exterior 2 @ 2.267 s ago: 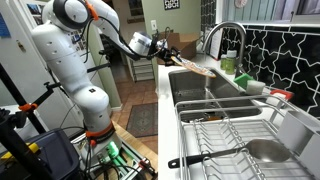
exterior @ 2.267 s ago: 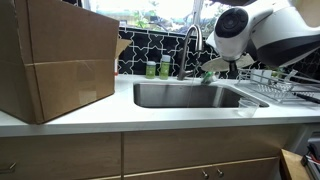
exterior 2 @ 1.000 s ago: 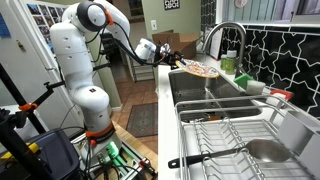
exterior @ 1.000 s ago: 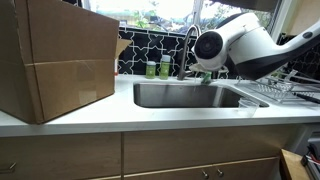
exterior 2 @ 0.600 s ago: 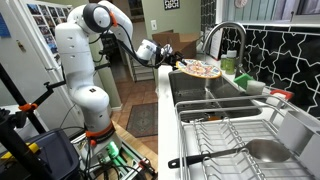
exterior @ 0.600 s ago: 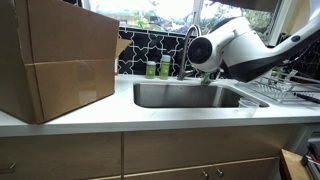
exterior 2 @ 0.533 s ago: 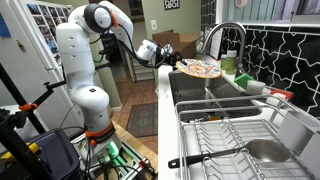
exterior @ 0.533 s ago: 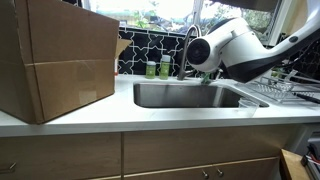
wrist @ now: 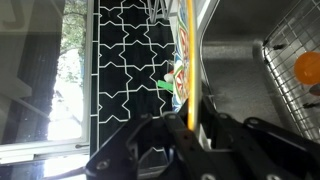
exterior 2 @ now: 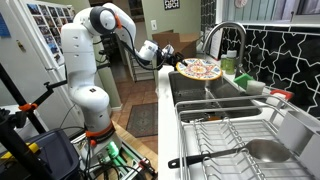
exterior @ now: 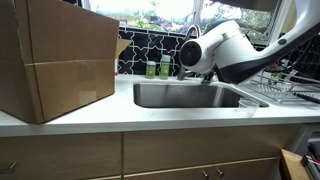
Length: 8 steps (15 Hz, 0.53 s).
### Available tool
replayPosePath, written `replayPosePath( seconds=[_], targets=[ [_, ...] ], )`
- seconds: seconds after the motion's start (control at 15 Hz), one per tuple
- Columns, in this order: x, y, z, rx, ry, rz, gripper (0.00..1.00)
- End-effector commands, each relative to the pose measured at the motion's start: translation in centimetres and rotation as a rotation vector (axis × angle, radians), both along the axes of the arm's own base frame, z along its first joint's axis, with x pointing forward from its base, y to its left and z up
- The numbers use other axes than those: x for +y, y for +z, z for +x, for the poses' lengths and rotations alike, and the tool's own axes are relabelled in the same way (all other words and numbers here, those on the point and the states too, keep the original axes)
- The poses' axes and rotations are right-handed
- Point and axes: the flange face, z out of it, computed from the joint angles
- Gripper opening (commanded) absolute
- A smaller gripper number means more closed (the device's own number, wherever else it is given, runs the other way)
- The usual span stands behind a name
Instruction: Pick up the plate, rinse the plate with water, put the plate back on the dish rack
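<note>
Kitchen with a long white countertop [exterior: 110, 115] over light wooden cabinet fronts [exterior: 180, 155]. Sunk into it, a stainless steel sink basin [exterior: 190, 95], backed by black wall tiles with white geometric lines [exterior: 140, 50] and a curved chrome faucet [exterior 2: 226, 35]. At one end of the counter, a big brown cardboard box [exterior: 55, 60]; behind the basin, two small green bottles [exterior: 158, 68]. Beside the sink, a silver wire dish rack [exterior 2: 235, 135] with a grey long-handled spoon [exterior 2: 262, 152] lying in it. Roughly flat above the basin, near the faucet and well apart from the rack: a round plate [exterior 2: 200, 69] with a warm-coloured patterned face. Pinched at its rim by the black two-finger gripper [exterior 2: 170, 63] on the white jointed arm [exterior 2: 85, 50]. Seen edge-on in the wrist view, with the dark fingers [wrist: 215, 128] closed on either face. On the floor beyond, a patterned rug [exterior 2: 140, 118].
</note>
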Motion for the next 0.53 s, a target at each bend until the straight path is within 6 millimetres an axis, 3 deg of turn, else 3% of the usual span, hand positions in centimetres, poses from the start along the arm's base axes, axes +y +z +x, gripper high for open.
replayPosePath(
  seconds=[0.0,0.47],
  targets=[
    [0.52,-0.18,0.58,-0.043,-0.035,-0.007,0.03],
    [0.3,-0.32,1.09,-0.123,-0.063,-0.019,0.03]
  ],
)
